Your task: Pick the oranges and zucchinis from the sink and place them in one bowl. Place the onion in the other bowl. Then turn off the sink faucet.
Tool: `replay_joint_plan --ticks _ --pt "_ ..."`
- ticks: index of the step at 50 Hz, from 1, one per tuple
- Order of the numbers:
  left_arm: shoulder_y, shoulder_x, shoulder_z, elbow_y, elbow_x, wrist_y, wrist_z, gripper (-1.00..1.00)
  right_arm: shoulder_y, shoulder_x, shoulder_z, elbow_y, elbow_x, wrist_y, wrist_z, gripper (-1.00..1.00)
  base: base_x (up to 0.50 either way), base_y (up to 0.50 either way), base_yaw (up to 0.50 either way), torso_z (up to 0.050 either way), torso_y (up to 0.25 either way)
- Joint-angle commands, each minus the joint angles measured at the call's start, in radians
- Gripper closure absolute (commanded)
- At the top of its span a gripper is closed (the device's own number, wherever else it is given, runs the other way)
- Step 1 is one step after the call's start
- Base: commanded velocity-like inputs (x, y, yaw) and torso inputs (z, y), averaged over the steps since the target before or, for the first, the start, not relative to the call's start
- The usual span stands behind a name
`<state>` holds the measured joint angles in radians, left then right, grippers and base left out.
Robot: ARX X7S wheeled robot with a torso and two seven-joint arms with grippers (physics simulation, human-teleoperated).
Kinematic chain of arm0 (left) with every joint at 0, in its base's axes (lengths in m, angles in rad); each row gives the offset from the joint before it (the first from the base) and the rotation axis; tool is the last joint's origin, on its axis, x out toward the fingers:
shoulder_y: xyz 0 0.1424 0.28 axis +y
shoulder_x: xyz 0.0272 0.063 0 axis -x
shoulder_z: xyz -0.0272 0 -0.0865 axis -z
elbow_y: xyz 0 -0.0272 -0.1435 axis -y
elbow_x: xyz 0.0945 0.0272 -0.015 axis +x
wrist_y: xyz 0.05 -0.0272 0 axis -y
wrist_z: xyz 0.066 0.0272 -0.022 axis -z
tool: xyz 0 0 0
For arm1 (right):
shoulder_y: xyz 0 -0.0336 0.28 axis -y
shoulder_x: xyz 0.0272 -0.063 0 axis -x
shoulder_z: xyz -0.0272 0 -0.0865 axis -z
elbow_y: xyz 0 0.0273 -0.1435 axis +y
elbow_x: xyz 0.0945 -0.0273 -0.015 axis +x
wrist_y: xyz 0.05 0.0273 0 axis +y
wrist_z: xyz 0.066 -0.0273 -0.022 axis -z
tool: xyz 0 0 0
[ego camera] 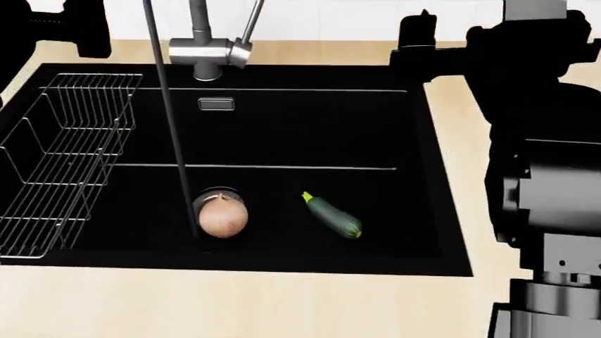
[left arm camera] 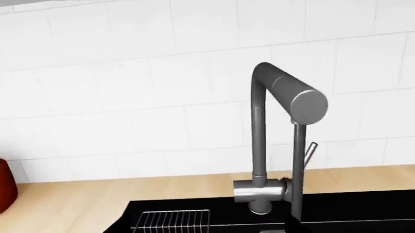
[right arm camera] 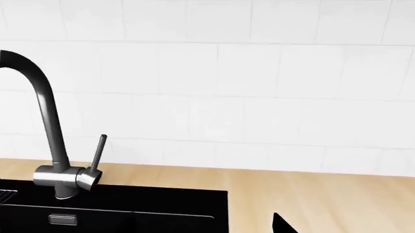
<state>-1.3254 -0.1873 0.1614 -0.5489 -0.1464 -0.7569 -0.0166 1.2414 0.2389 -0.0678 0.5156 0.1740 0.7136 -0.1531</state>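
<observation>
The black sink (ego camera: 413, 176) holds a pale tan onion (ego camera: 222, 215) on the round drain and a dark green zucchini (ego camera: 333, 215) to its right. No orange shows. The steel faucet (ego camera: 210, 51) stands at the back rim with its thin lever (right arm camera: 98, 151) raised, and a grey stream (left arm camera: 298, 170) falls from the spout (left arm camera: 292, 92) beside the onion. My left gripper (ego camera: 56, 28) hangs above the sink's back left corner and my right gripper (ego camera: 423, 39) above its back right corner. Both are dark shapes whose jaws I cannot make out. A reddish-brown bowl edge (left arm camera: 5, 187) shows on the counter.
A wire rack (ego camera: 66, 162) hangs along the sink's left side. Light wooden counter (ego camera: 281, 303) surrounds the basin, with a white tiled wall (right arm camera: 259, 87) behind the faucet. A steel overflow slot (ego camera: 216, 104) sits in the back wall of the sink.
</observation>
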Motion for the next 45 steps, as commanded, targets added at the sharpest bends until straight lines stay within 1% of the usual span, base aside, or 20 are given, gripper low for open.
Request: replay_joint_plan --ticks 1,8,19,27,35,42,45 --pt "-0.005 -0.006 0.007 -0.050 -0.002 0.015 0.019 -1.00 0.016 0.009 -0.001 0.031 0.004 0.016 -0.026 -1.00 0.29 0.02 0.00 0.000 0.000" --pt "0.030 -0.021 0.009 0.010 -0.014 -0.023 0.028 -1.00 0.001 0.009 -0.005 0.004 0.010 0.036 -0.027 -1.00 0.29 0.06 0.00 0.000 0.000" --pt "0.049 -0.032 0.015 0.013 -0.016 -0.018 0.035 -1.00 -0.010 0.009 -0.007 -0.018 0.017 0.053 -0.024 -1.00 0.27 0.17 0.00 0.000 0.000" --pt "0.048 -0.031 0.023 0.004 -0.017 -0.010 0.039 -1.00 -0.028 0.012 0.006 0.008 0.022 0.025 -0.018 -1.00 0.27 0.21 0.00 0.000 0.000" --pt "0.055 -0.025 0.034 0.008 -0.021 -0.006 0.046 -1.00 -0.053 0.027 0.022 -0.046 0.031 0.043 -0.004 -1.00 0.26 0.00 0.00 0.000 0.000" --pt "0.071 -0.031 0.034 0.029 -0.028 -0.019 0.050 -1.00 -0.056 0.030 0.016 -0.028 0.030 0.028 -0.011 -1.00 0.27 0.00 0.00 0.000 0.000" --pt "0.075 -0.034 0.035 0.008 -0.027 -0.004 0.053 -1.00 -0.057 0.029 0.014 -0.015 0.030 0.018 -0.013 -1.00 0.27 0.00 0.00 0.000 0.000"
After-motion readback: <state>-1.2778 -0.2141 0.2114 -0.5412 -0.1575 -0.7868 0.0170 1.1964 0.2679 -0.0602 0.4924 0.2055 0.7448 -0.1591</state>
